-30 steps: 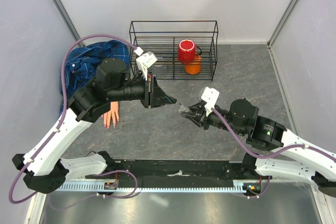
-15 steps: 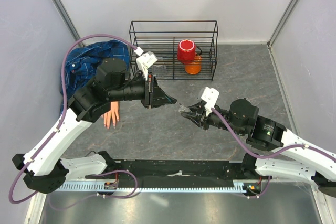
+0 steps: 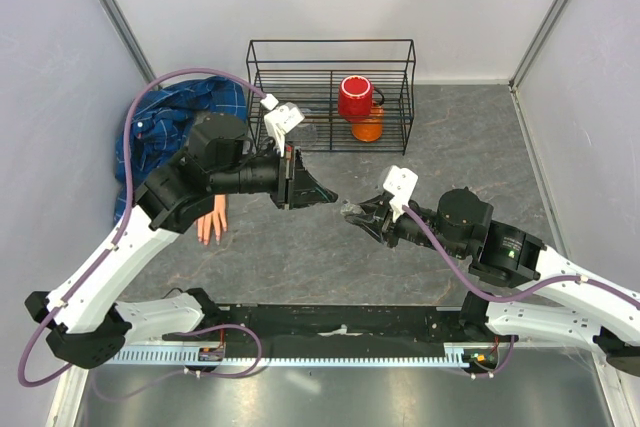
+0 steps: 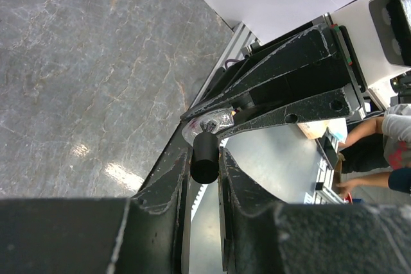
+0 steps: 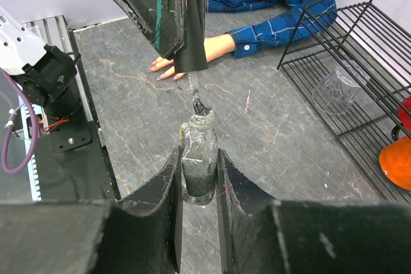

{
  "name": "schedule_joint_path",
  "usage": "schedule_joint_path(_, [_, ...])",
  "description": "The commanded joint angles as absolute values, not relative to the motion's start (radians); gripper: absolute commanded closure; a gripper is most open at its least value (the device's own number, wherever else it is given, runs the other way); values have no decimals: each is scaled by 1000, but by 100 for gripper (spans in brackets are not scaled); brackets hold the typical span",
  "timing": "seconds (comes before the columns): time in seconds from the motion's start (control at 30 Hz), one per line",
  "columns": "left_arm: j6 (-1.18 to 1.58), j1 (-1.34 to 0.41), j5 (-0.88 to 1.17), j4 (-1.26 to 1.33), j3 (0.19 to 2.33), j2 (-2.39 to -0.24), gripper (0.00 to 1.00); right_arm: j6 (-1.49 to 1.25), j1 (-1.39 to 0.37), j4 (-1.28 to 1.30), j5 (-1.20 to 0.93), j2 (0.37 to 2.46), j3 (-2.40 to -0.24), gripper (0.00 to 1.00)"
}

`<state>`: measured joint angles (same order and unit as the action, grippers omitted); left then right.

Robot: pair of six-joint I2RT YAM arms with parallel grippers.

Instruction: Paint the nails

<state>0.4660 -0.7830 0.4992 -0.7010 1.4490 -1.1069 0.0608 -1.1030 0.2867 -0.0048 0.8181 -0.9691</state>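
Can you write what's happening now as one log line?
left tool: shut on brush cap | right tool: shut on polish bottle | brush: tip at bottle's mouth | fake hand: lying apart from tools

The left arm (image 3: 120,257) is being stretched from the near left up over the tabletop (image 3: 300,257), and its wrist (image 3: 250,175) is being turned rightward. The left gripper (image 3: 325,194) is being held in the air, its fingers (image 4: 168,181) being pressed on a small black cap (image 4: 205,151). The right arm (image 3: 545,277) is being reached leftward from the near right, bent low. The right gripper (image 3: 350,212) is being pointed at the left one, tips close together, with its fingers being closed around a small glass bottle (image 5: 199,149).
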Motion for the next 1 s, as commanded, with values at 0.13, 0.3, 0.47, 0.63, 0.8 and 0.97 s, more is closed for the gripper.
schedule_joint_path(0.13, [416,-793,540,-675,1459,-1120,98,69,-1101,248,-32,821,-974,100])
schedule_joint_path(0.3, [394,-793,543,-699,1494,-1143,98,67,-1103,247,-38,825,-974,100])
schedule_joint_path(0.47, [380,-793,532,-719,1522,-1152,98,69,-1103,247,-38,830,-974,100])
schedule_joint_path(0.63, [376,-793,537,-732,1532,-1152,98,66,-1103,247,-37,831,-976,100])
schedule_joint_path(0.8, [373,-795,552,-745,1517,-1152,98,67,-1101,244,-25,821,-974,100])
schedule_joint_path(0.97, [365,-801,563,-764,1519,-1163,98,66,-1101,239,-23,818,-973,100])
